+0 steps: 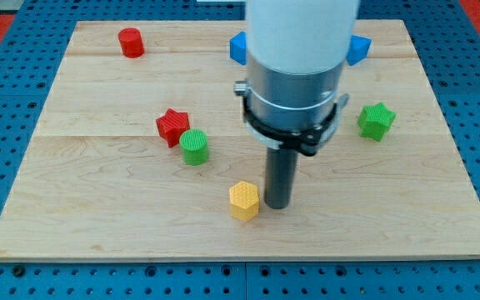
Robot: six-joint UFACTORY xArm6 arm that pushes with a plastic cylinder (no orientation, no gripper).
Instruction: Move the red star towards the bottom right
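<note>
— Board [98,192] first: what sits on that pale wooden top?

— Biggest is my own arm [300,58], white above and grey below, coming down over the middle. It partly hides two blue blocks, one [238,47] at its left, one [358,50] at its right, shapes unclear.

— And your rod?

— No fingers to open or close, nothing held. My tip [277,206] rests on the wood just right of the yellow hexagonal block [244,200]; whether they touch, I cannot tell.

— The red star?

— The red star [172,127] lies left of centre, touching the green cylinder [195,147] at its lower right, well apart from my tip. A green star [376,121] sits at the right, a red cylinder [131,42] near the top left.
</note>
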